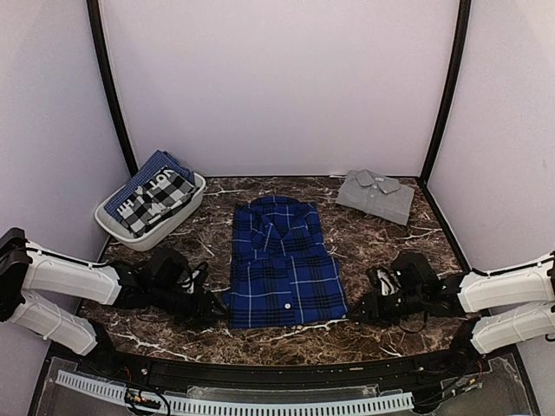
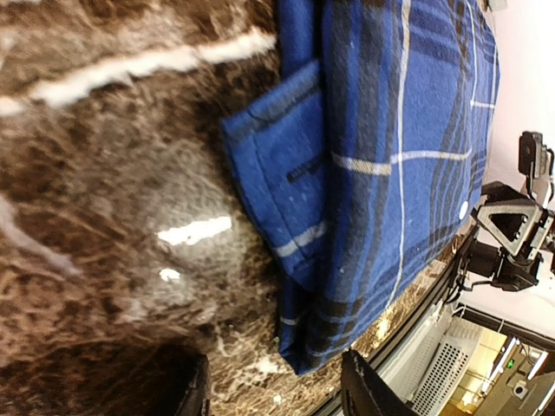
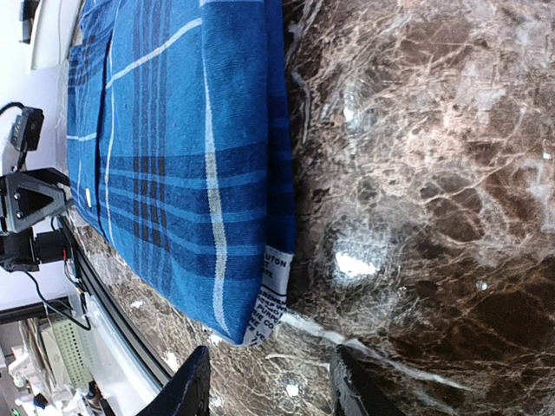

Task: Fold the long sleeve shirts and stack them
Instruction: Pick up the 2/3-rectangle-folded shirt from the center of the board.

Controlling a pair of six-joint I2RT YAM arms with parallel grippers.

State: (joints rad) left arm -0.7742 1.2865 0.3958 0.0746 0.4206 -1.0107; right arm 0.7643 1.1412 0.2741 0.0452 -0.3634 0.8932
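Note:
The blue and black plaid long sleeve shirt lies folded flat in the middle of the dark marble table, collar away from me. The grey shirt lies folded at the back right. My left gripper sits low at the plaid shirt's near left corner. In the left wrist view that gripper is open, and the corner reaches just ahead of its fingertips. My right gripper sits at the near right corner. In its wrist view the gripper is open, just short of the corner's white care label.
A white basket holding checked and printed clothes stands at the back left. The table's black front rail runs close in front of both grippers. Light walls close in the back and sides.

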